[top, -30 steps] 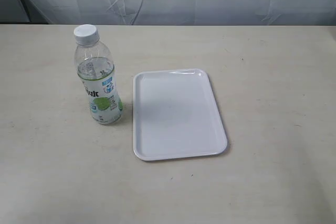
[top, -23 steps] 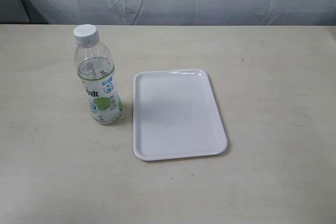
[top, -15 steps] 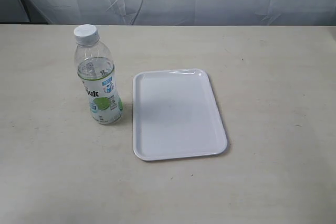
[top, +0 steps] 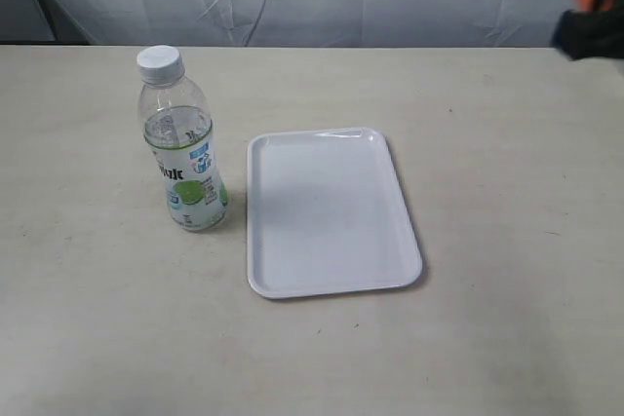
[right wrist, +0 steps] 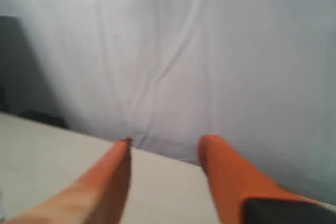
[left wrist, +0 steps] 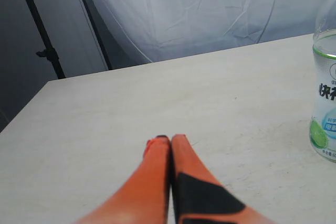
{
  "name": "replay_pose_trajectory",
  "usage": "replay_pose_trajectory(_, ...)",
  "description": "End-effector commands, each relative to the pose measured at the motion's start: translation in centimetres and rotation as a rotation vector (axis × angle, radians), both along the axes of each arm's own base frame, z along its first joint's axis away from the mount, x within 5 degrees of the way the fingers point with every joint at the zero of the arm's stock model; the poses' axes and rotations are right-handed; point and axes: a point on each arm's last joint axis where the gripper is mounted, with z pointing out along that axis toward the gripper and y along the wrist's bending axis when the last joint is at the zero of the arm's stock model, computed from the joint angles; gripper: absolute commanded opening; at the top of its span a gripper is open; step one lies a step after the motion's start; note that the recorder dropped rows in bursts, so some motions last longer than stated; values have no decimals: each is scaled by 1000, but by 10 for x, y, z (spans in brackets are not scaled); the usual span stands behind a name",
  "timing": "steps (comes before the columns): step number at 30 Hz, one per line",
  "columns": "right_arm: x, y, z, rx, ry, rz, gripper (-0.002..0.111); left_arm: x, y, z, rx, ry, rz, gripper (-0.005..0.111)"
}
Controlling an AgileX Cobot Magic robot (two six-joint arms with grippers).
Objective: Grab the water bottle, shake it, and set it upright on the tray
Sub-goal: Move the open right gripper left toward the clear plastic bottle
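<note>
Water bottle [top: 183, 143] stands upright on the tabletop [top: 487, 202], on the left side of the exterior view. Its white cap [top: 160, 63] is screwed on, it is partly filled with clear liquid, and its label [top: 195, 180] with green and blue marks faces the camera. Tray [top: 331, 221] lies flat on the tabletop just beside the bottle, to its right in that view. A narrow strip of bare surface separates the two, so they are not touching. Left gripper [left wrist: 170, 139]: orange fingers pressed together along their length with no visible gap, holding nothing. It is held well above the tabletop, with the bottle's lower body off to one side at the frame edge, clear of the fingertips. Right gripper [right wrist: 167, 141]: fingers partly open and still opening, nothing between them. This view is blurred and faces the white curtain [right wrist: 210, 51] behind the tabletop. Right arm [top: 590, 7] appears as a blurred orange and black shape at the upper right corner of the exterior view, well apart from both tray and bottle
</note>
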Motion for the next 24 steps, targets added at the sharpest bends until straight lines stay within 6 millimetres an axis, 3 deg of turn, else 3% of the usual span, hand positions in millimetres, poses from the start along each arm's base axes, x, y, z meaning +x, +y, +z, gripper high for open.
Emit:
replay_pose_trajectory(1,11,47,-32,1,71,270,96,0,0,-1,-4,-5,0,0)
replay_pose_trajectory(3,13,61,-47,-20,118,335,104,0,0,-1,-4,-5,0,0)
replay_pose_trajectory(11,13,112,-83,-47,135,577,104,0,0,-1,-4,-5,0,0)
replay_pose_trajectory(24,42,175,-77,-54,87,672,104,0,0,-1,-4,-5,0,0)
